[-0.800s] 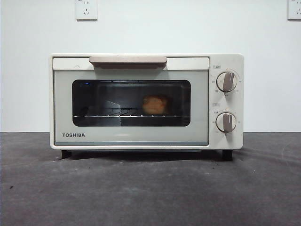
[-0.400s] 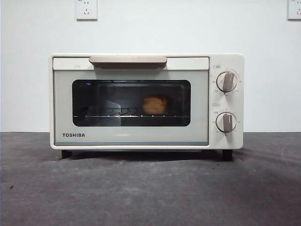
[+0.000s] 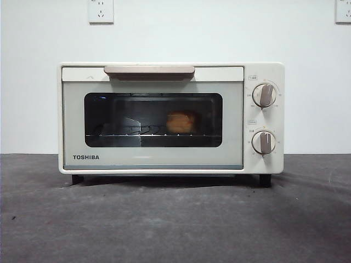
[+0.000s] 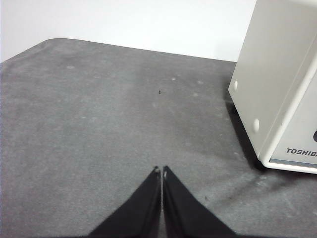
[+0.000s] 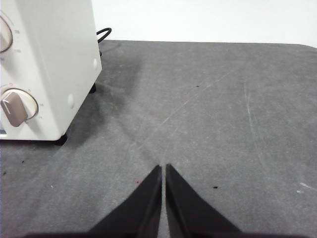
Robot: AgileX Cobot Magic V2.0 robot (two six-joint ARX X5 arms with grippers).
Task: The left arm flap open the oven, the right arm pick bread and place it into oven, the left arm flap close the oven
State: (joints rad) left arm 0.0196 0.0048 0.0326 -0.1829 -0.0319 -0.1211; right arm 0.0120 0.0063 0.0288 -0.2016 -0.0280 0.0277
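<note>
Cream-white oven: stands on the dark grey table in front of a white wall, door shut, beige bar handle along the door's top edge.
Left gripper: jaws pressed together with nothing between them, hanging over bare table off the oven's TOSHIBA-logo side, well apart from the oven.
Bread: small golden-orange loaf inside the oven, on the wire rack, seen through the glass window, right of the window's middle.
Knobs: upper knob and lower knob on the oven's right panel, one above the other, both pointers roughly upright.
Right gripper: jaws closed and empty, over bare table off the oven's knob side, clear of the oven.
Cable: black, curling behind the oven's rear corner in the right wrist view.
Sockets: one wall socket above the oven's left part, another above and to the right of the oven.
</note>
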